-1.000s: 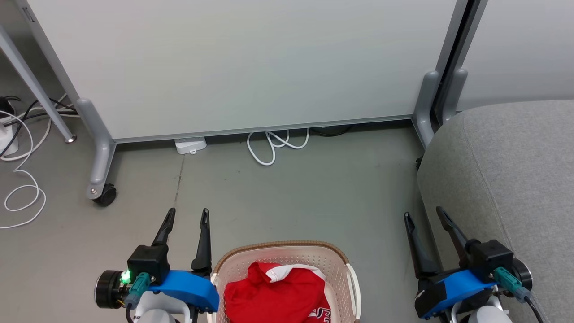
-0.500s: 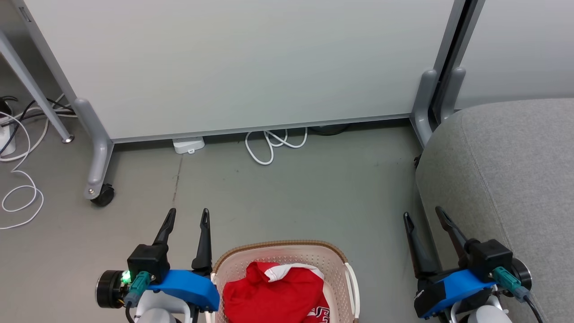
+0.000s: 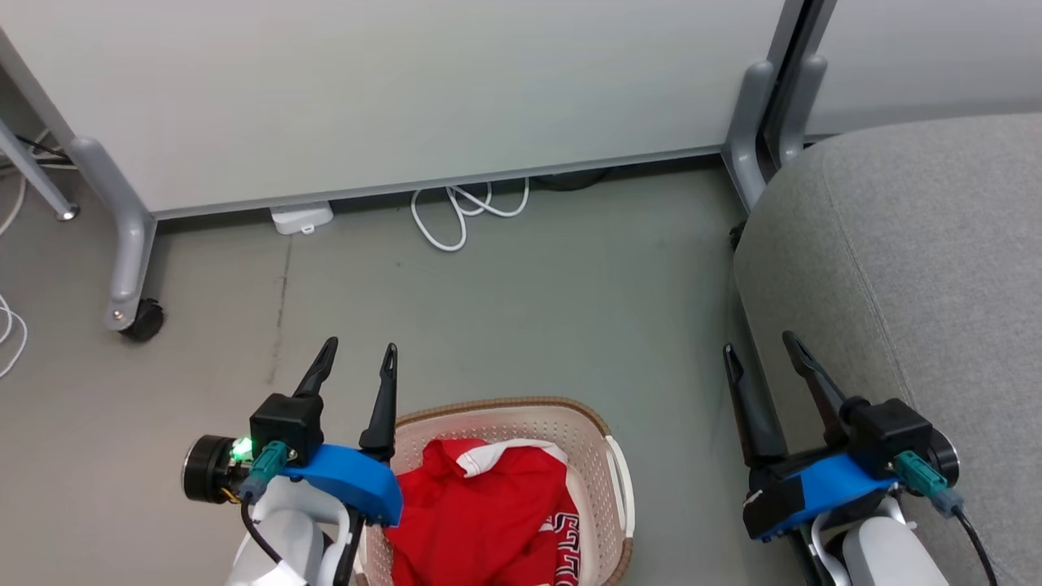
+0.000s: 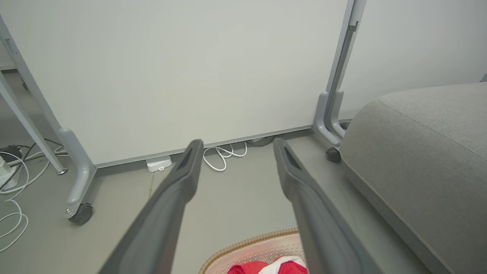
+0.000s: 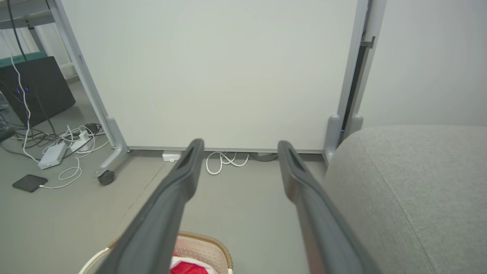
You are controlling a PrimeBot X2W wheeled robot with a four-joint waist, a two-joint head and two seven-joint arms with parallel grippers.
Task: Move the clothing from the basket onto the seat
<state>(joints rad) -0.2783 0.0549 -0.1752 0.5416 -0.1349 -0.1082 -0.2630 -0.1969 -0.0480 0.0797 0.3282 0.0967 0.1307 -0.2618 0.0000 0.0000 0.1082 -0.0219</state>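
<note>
Prob. an office or lab: wheeled partition panel point(image 3: 366, 89), loose cables point(image 3: 466, 207), grey floor point(image 3: 529, 309).

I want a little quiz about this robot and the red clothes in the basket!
1. True or false: the red clothing lies inside the laundry basket.
2. The grey seat stands on which side of the basket? A: the robot's left. B: the robot's right.
3. Fill in: the left gripper and the right gripper both have their jaws ____.
Key: 1 true; 2 B; 3 open.
</note>
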